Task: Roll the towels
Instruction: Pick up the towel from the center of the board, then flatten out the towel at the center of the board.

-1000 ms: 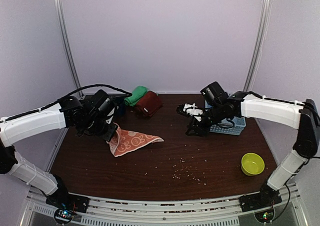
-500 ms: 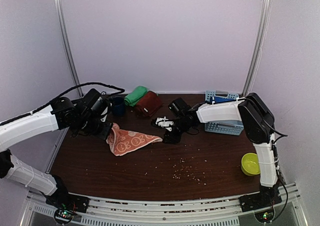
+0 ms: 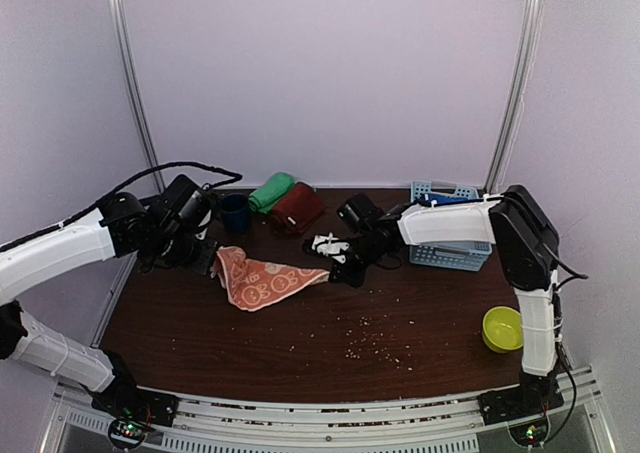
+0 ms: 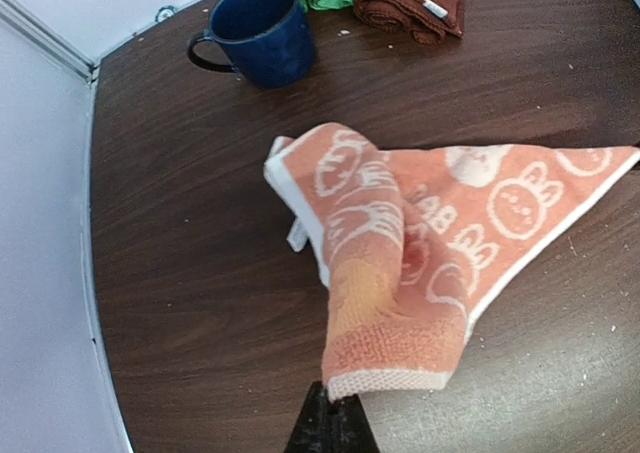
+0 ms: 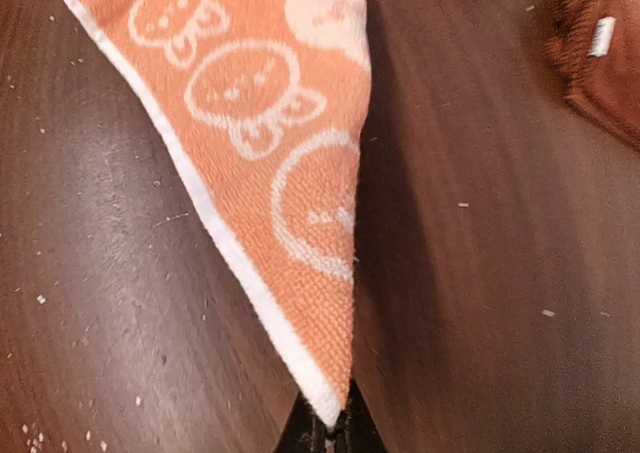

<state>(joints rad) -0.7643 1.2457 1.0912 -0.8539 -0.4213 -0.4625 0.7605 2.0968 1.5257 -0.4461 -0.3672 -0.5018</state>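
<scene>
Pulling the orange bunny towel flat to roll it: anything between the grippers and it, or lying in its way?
Nothing visible. The left gripper and right gripper each pinch a corner of the orange bunny-print cloth towel. The navy mug and rolled maroon towel sit behind, apart; only crumbs lie in front.

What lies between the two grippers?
The orange bunny towel, spanning from the left gripper to the right gripper, both shut on it; the top view shows this best.
</scene>
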